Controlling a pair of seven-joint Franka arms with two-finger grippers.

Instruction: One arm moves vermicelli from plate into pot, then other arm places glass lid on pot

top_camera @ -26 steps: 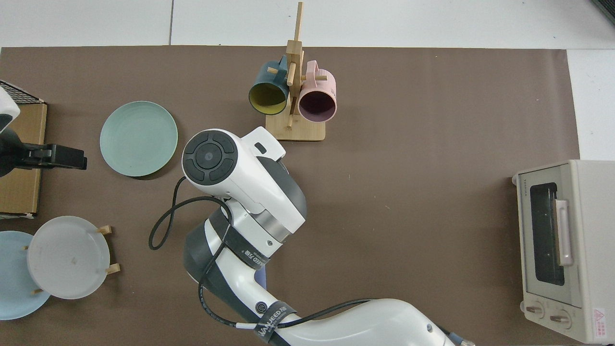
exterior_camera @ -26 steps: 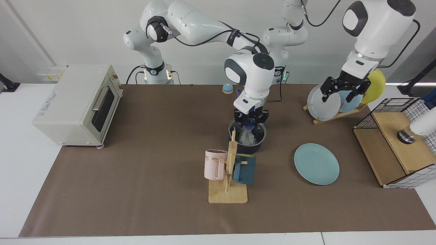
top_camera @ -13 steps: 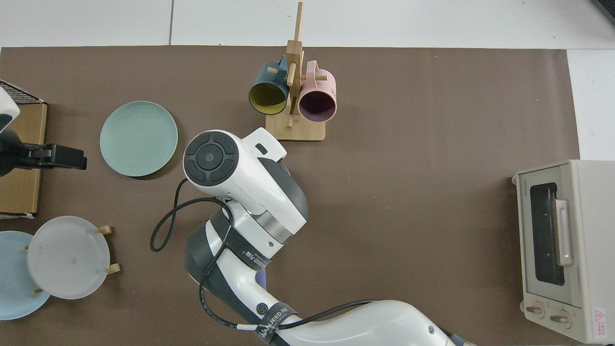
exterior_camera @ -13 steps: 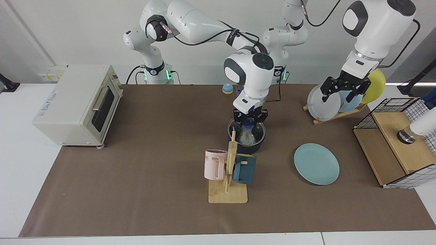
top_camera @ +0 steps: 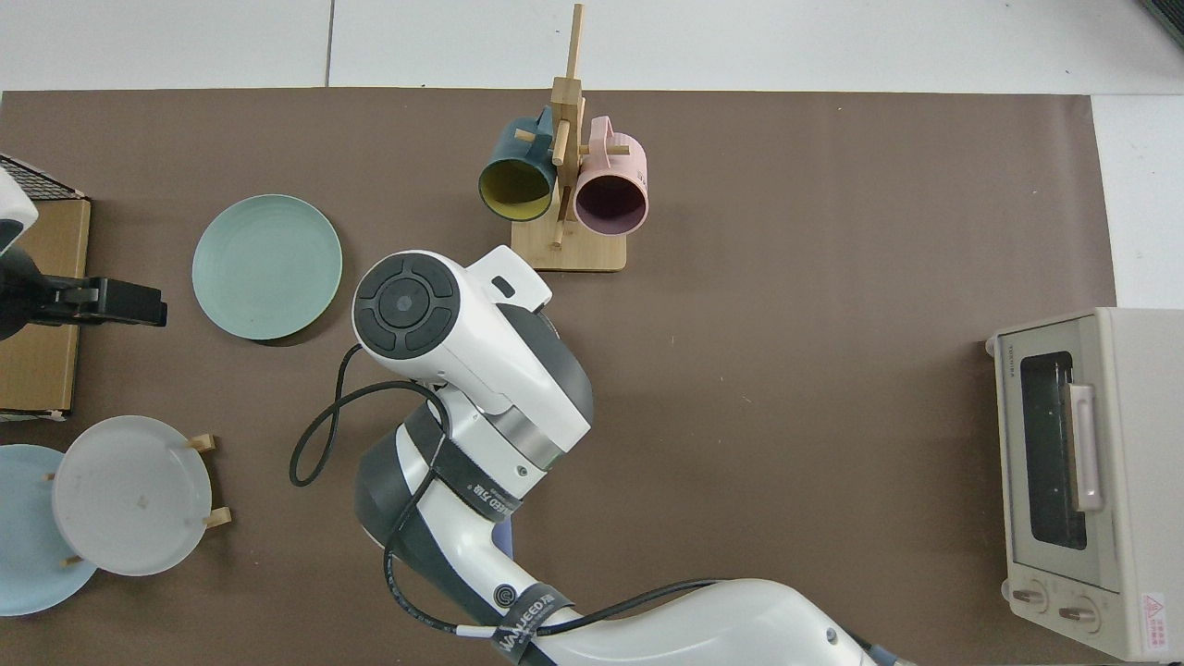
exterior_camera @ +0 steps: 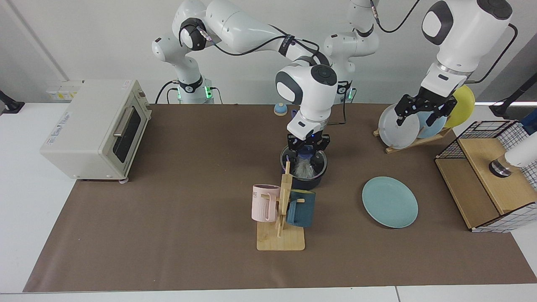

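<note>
- We see the right gripper (exterior_camera: 308, 147) straight above the pot (exterior_camera: 304, 178), fingers clamped on the blue knob of the glass lid (exterior_camera: 305, 161); gripping the centre knob keeps the lid level on the rim.
- The lid appears seated on or just at the pot rim; we cannot tell which.
- The vermicelli (exterior_camera: 303, 169) shows white through the glass, already in the pot, so the plate (exterior_camera: 389, 201) lies bare on the worktop (exterior_camera: 176, 201), well apart.
- The left gripper (exterior_camera: 423, 112) waits high near the plate rack (exterior_camera: 413, 140), fingers apart, holding nothing, parked clear of the lid move.
- In the top view the right arm (top_camera: 462, 342) hides pot and lid.
- The mug stand (exterior_camera: 282, 214) sits just in front of the pot, a risk on retreat.
- Our judgement: what remains is to let go and lift away.
</note>
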